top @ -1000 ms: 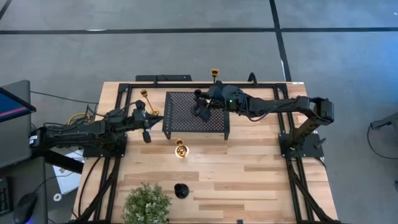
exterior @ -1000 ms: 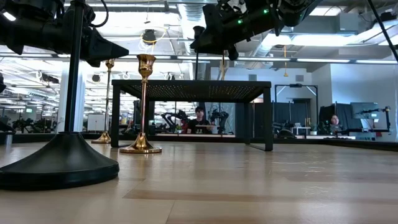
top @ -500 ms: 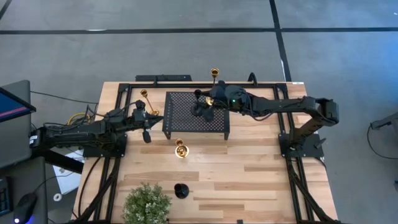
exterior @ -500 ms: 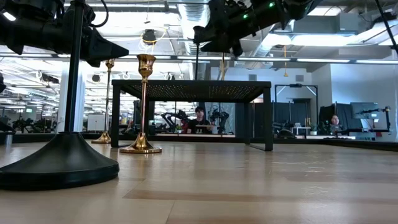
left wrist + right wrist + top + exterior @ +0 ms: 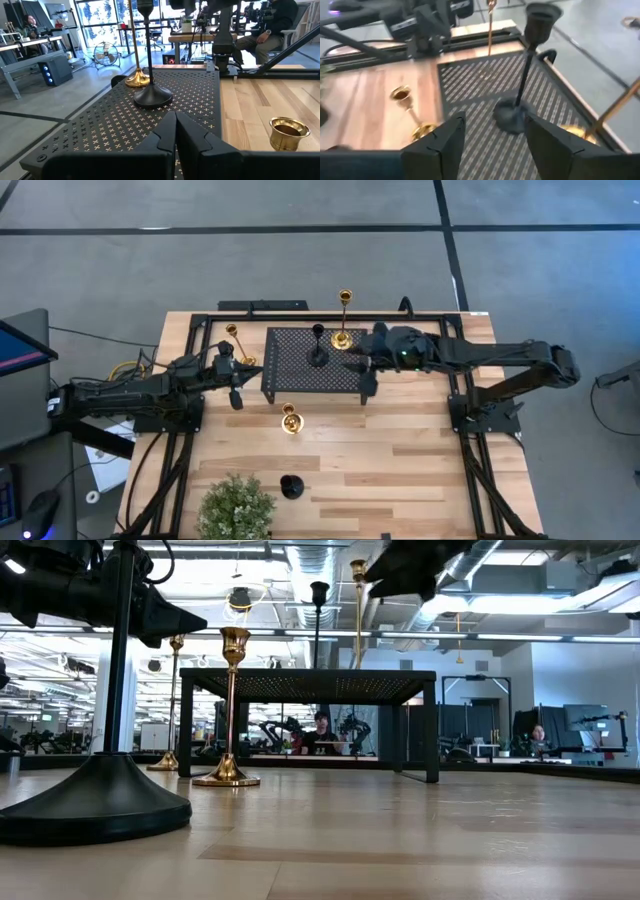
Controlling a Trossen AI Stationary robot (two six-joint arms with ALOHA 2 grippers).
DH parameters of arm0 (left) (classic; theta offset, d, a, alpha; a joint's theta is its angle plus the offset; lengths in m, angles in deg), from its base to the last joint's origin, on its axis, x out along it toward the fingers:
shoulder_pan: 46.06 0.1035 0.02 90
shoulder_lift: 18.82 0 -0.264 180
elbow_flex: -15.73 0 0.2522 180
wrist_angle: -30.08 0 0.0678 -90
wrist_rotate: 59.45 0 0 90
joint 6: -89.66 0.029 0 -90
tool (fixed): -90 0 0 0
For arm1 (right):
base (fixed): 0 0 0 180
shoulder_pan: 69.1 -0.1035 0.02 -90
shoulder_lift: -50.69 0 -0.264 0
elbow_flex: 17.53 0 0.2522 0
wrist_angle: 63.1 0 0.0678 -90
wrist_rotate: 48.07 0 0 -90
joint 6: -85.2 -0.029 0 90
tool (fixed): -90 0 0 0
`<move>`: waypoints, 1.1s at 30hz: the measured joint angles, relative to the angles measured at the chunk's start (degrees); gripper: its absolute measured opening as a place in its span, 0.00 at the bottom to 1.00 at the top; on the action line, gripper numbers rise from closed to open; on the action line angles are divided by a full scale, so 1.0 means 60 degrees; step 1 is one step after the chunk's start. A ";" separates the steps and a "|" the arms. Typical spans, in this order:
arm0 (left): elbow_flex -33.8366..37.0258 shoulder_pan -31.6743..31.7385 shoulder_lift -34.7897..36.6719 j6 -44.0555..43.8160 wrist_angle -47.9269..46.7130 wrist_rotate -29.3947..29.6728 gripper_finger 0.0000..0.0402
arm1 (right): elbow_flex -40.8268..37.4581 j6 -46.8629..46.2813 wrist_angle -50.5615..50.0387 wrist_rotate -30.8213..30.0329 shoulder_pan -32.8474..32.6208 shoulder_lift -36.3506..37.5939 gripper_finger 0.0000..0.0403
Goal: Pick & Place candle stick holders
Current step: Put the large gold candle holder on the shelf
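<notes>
A slim black candle stick holder (image 5: 318,346) stands upright on its round base (image 5: 509,118) on the black perforated stand (image 5: 300,375). Beside it on the stand's far right corner stands a tall gold holder (image 5: 343,322). My right gripper (image 5: 495,120) hangs open above the stand's right edge (image 5: 360,370), clear of the black holder. Another tall gold holder (image 5: 238,345) stands on the table left of the stand, and a short gold one (image 5: 290,420) in front of it. A second black holder (image 5: 291,486) stands near the front edge. My left gripper (image 5: 236,393) waits shut left of the stand.
A green potted plant (image 5: 236,508) sits at the table's near left corner. Black frame rails (image 5: 190,370) run along the table's left, right and far sides. Bare wood (image 5: 400,450) lies in front of the stand, toward the right.
My right gripper has let go of the black holder on the stand, then drawn back toward the table's right edge and risen. The black holder stays upright on the stand where it was set.
</notes>
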 joint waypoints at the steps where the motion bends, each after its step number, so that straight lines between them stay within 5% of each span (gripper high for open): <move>1: 0.0000 -0.0001 0.0000 0.0000 0.0000 0.0000 0.02 | 0.0000 -0.0172 -0.0258 0.0003 -0.0106 0.0132 0.45; 10: 0.0000 -0.0003 0.0001 0.0000 0.0000 0.0000 0.02 | 0.0000 -0.0687 -0.2147 -0.0655 -0.1299 0.0769 0.18; 15: 0.0000 -0.0001 0.0004 0.0000 0.0002 0.0000 0.02 | -0.0151 -0.0779 -0.2517 -0.2194 -0.2075 0.0766 0.02; 21: 0.0000 -0.0003 0.0004 -0.0011 0.0045 0.0094 0.02 | -0.0208 -0.2160 -0.3570 -0.5043 -0.2949 0.0762 0.01; 26: 0.0000 -0.0037 0.0004 -0.0991 0.0168 0.1620 0.01 | -0.0208 -0.3161 -0.4563 -0.5864 -0.3449 0.0758 0.00; 33: -0.0552 -0.0967 0.0004 -0.0975 -0.0609 0.2565 0.01 | -0.0208 -0.3582 -0.5330 -0.6939 -0.3894 0.0758 0.00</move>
